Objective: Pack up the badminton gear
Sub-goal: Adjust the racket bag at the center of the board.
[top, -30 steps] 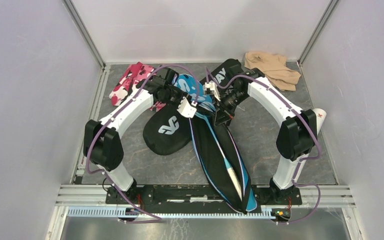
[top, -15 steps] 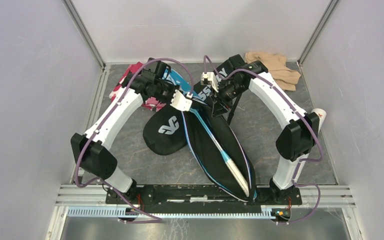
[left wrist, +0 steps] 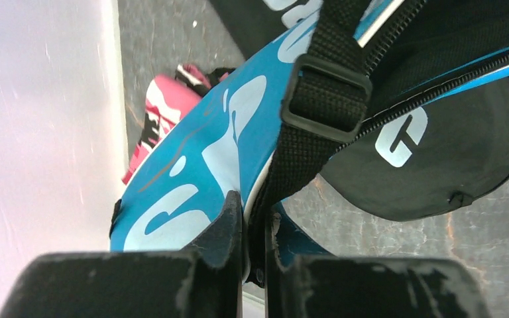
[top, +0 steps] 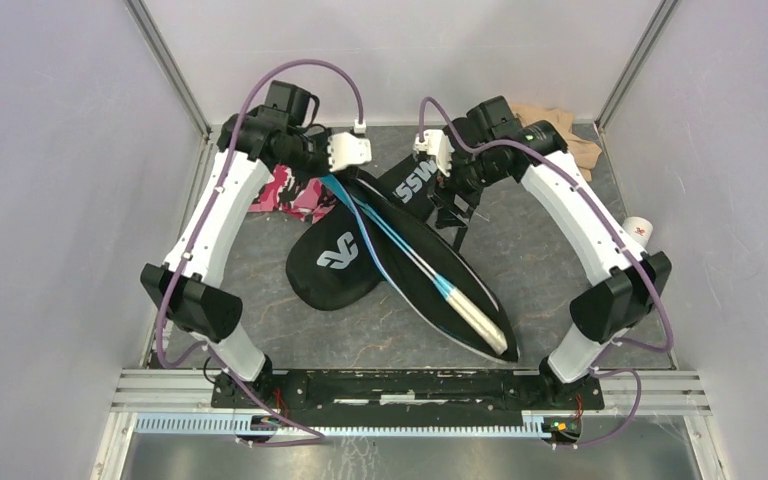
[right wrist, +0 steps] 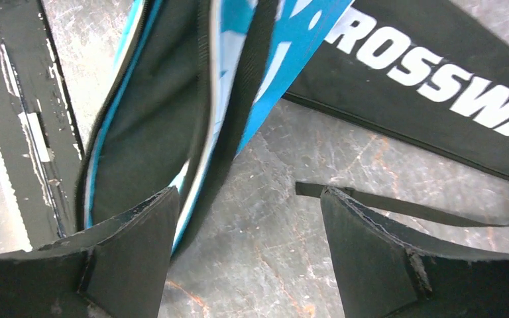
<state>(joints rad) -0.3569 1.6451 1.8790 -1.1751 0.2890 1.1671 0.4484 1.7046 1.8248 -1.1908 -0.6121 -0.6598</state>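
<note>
Blue racket cover (top: pixel 415 285) (left wrist: pixel 205 152), black-sided with blue piping, lies diagonally across the grey bench (top: pixel 550 260) from far left to near right. A racket handle (top: pixel 478 322) with a white-wrapped grip and a light blue collar shows at its near-right end. The left arm (top: pixel 218 215) reaches to the cover's far-left end. In the left wrist view the left fingers (left wrist: pixel 228 228) are clenched together on the cover's black webbing strap (left wrist: pixel 295 156), which carries a rectangular buckle just above the grasp. The right arm (top: pixel 570 215) bends in from the far right. The right fingers (right wrist: pixel 139 238) are released and spread wide over bare bench, one finger just beside the blue cover's edge (right wrist: pixel 146 126). The black CROSSWAY cover (top: pixel 415 180) (right wrist: pixel 437 66) lies flat under the blue one. Its white-lettered neck is on the far side, and its rounded head, bearing a white logo, is on the near-left side. A thin loose strap (right wrist: pixel 424 209) lies on the bench beside the lettered neck. A pink camouflage cloth (top: pixel 285 190) (left wrist: pixel 166 99) sits at the far left, partly covered by the blue cover's raised end. A beige cloth (top: pixel 565 145) lies in the far-right corner, partly hidden by the right arm. A white tube (top: pixel 638 228) shows at the bench's right edge, behind that arm.
</note>
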